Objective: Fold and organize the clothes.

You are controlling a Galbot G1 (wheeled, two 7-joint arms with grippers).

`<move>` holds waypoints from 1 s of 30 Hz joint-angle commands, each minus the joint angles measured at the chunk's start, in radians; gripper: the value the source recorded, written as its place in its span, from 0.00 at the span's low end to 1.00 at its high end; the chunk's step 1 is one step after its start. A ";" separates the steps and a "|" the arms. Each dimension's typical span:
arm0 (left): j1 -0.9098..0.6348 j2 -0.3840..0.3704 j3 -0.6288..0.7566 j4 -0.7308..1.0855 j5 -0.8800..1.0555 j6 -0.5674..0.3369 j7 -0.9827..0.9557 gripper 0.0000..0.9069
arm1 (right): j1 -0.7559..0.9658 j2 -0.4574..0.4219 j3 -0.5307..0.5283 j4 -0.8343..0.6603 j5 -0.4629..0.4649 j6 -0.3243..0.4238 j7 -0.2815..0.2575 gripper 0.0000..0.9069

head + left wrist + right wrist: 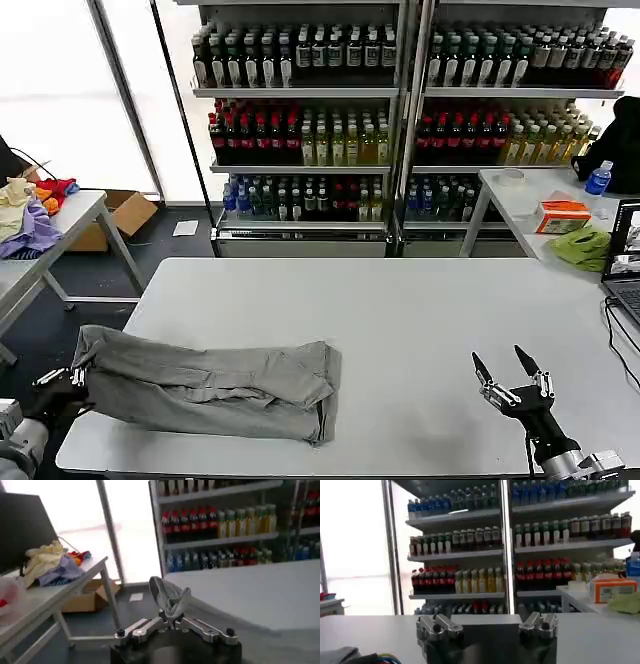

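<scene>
Pinching a corner of the grey shirt (205, 385), my left gripper (62, 378) sits at the near left corner of the white table (400, 310), its fingers pressed together on a tuft of the cloth that sticks up between them in the left wrist view (170, 597). The shirt lies bunched lengthwise along the table's near edge, stretching from that gripper toward the middle. My right gripper (510, 375) hovers over the near right part of the table, well apart from the shirt, its fingers spread. Beyond the table stand shelves of bottled drinks (320, 130).
</scene>
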 commanded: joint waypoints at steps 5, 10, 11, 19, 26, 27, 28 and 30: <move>-0.196 0.073 0.615 -0.294 -0.332 0.072 -0.340 0.01 | -0.005 0.007 0.000 0.000 -0.010 0.001 0.000 1.00; -0.285 0.052 0.761 -0.275 -0.401 0.075 -0.423 0.01 | -0.016 0.014 0.006 0.007 -0.019 0.001 0.000 1.00; -0.309 0.045 0.784 -0.272 -0.419 0.075 -0.436 0.01 | -0.018 0.018 0.008 0.006 -0.018 0.001 0.001 1.00; -0.389 -0.044 0.901 -0.131 -0.308 0.070 -0.426 0.01 | -0.033 0.042 0.013 0.022 -0.032 0.000 -0.001 1.00; -0.384 -0.130 0.951 -0.067 -0.258 0.087 -0.392 0.76 | -0.036 0.046 0.027 0.023 -0.034 -0.001 0.000 1.00; -0.381 -0.135 0.958 -0.069 -0.246 0.088 -0.389 1.00 | -0.035 0.046 0.027 0.023 -0.034 -0.002 0.000 1.00; -0.381 -0.140 0.966 -0.065 -0.230 0.086 -0.376 1.00 | -0.033 0.047 0.024 0.023 -0.034 -0.003 0.001 1.00; -0.384 -0.154 0.967 -0.059 -0.217 0.086 -0.370 1.00 | -0.032 0.050 0.019 0.025 -0.035 -0.004 -0.001 1.00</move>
